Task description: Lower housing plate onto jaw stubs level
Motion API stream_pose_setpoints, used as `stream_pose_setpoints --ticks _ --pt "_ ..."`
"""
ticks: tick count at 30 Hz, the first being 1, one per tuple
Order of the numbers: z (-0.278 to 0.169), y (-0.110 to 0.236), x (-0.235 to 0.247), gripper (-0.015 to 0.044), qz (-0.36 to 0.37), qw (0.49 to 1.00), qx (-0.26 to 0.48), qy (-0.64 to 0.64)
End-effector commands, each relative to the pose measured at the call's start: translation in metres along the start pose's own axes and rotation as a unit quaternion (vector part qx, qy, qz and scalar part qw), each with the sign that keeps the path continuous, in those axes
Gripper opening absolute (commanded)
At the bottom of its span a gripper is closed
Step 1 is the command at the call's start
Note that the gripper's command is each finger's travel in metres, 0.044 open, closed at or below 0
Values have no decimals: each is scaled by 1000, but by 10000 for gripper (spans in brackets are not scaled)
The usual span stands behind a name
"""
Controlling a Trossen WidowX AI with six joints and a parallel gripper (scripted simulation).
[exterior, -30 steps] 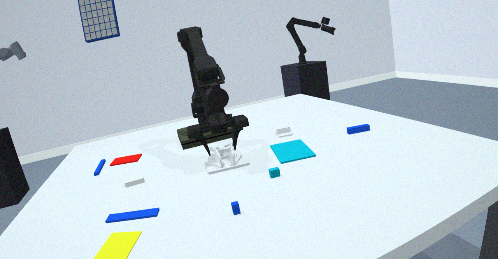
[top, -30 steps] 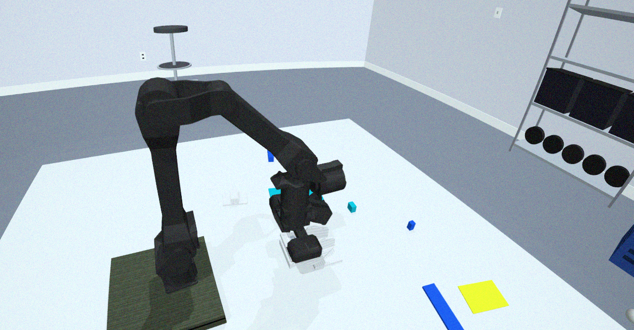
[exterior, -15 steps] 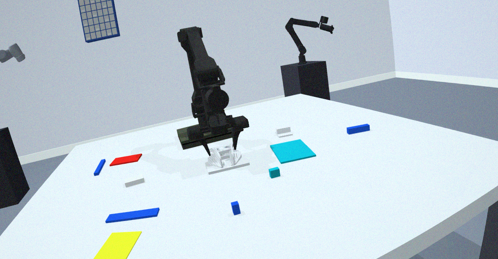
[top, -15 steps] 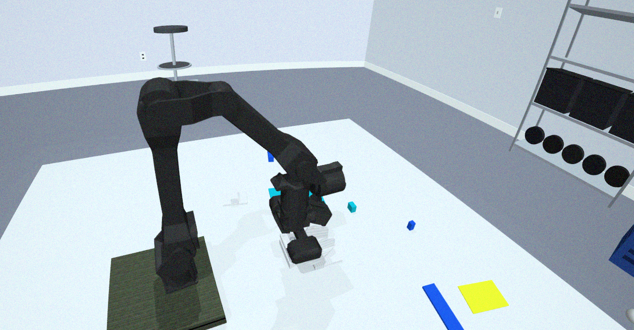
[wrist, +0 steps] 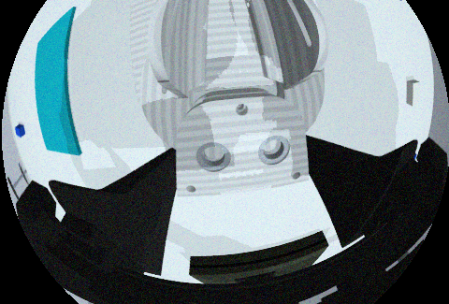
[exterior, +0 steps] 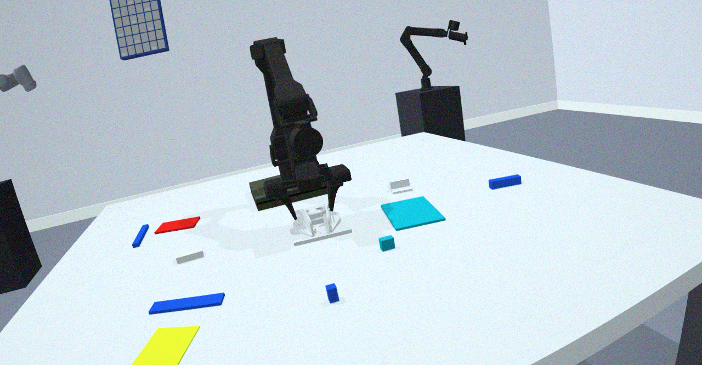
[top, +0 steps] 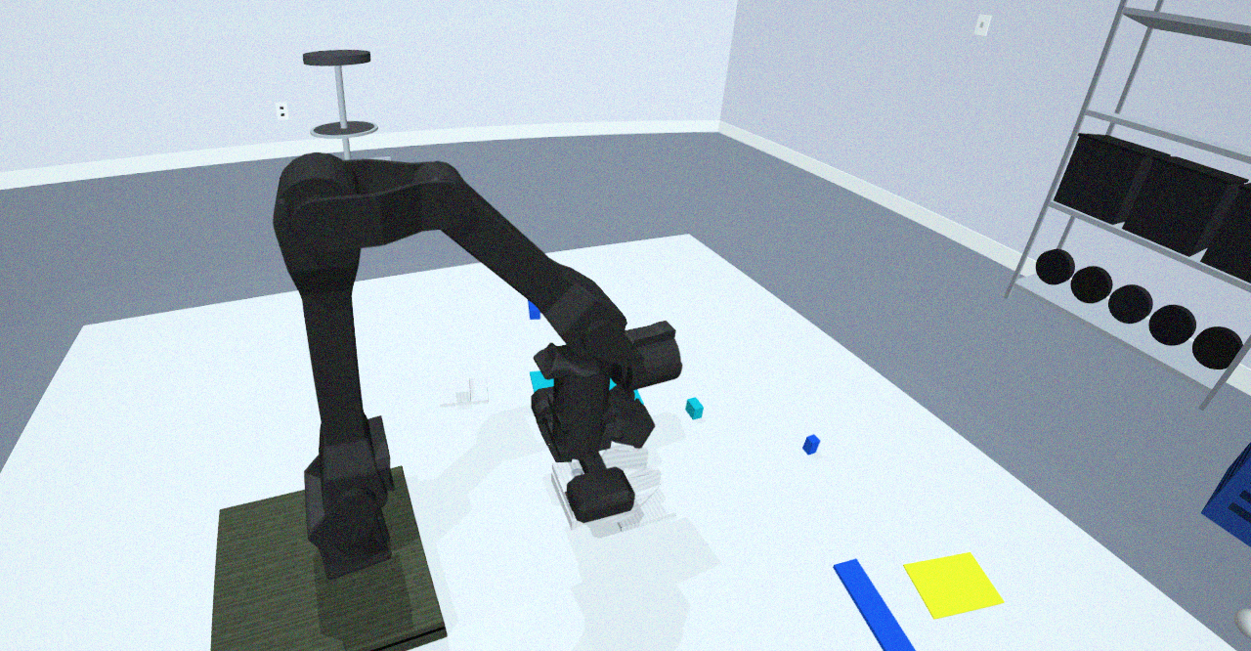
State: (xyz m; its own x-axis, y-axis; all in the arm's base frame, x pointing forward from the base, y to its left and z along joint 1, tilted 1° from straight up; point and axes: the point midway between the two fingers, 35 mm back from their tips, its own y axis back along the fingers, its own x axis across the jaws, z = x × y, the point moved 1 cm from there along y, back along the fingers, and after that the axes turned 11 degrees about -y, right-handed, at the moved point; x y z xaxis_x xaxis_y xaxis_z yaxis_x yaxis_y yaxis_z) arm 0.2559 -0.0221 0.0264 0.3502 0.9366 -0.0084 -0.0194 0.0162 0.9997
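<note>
My gripper is shut on the white housing plate, one finger at each side edge. The plate's two round holes lie over the pale round stubs, which show inside them. Whether the plate is fully down is hard to tell. The two white jaws, left and right, stand apart beyond the plate. They also show under the fingers in the exterior view, above the white base. In the top view the arm hides most of the assembly.
A cyan plate and a teal block lie beside the assembly. A red plate, a grey block, a small blue block and a long blue bar lie farther off.
</note>
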Motion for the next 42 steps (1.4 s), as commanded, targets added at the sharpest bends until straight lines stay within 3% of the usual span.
stream_pose_setpoints --ticks 1,42 --pt "0 -1 0 351 -1 1000 -1 2" --pt "0 -5 0 351 -1 1000 -1 2"
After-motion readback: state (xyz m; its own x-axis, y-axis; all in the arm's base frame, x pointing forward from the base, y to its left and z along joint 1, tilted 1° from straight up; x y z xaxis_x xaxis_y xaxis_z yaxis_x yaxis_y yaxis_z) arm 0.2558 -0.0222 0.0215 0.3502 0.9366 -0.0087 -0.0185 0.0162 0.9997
